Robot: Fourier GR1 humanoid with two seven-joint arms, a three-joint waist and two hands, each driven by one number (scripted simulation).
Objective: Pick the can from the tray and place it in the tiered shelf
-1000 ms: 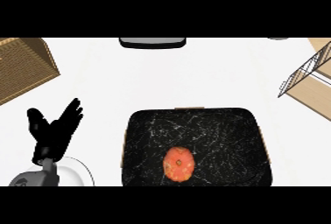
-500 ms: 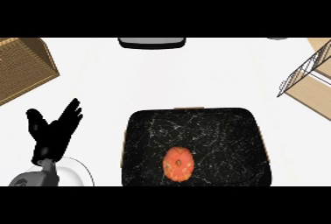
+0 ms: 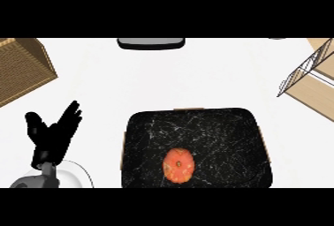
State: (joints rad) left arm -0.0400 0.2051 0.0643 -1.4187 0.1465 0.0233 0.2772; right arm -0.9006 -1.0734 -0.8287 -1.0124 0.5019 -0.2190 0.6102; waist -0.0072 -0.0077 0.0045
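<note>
A black marbled tray [image 3: 195,128] lies at the lower middle of the white counter. On it, near its front, sits a round orange-red object [image 3: 178,165] seen from above. The tiered shelf [image 3: 312,75], wood boards with a wire frame, stands at the right edge. My left hand [image 3: 51,134] rests at the lower left, open with fingers pointing up, well to the left of the tray. The right hand does not show.
A wicker basket [image 3: 20,66] stands at the upper left corner. A dark flat object [image 3: 150,43] lies at the counter's far edge, top middle. A pale rounded object [image 3: 77,174] shows beside my left forearm at the bottom left.
</note>
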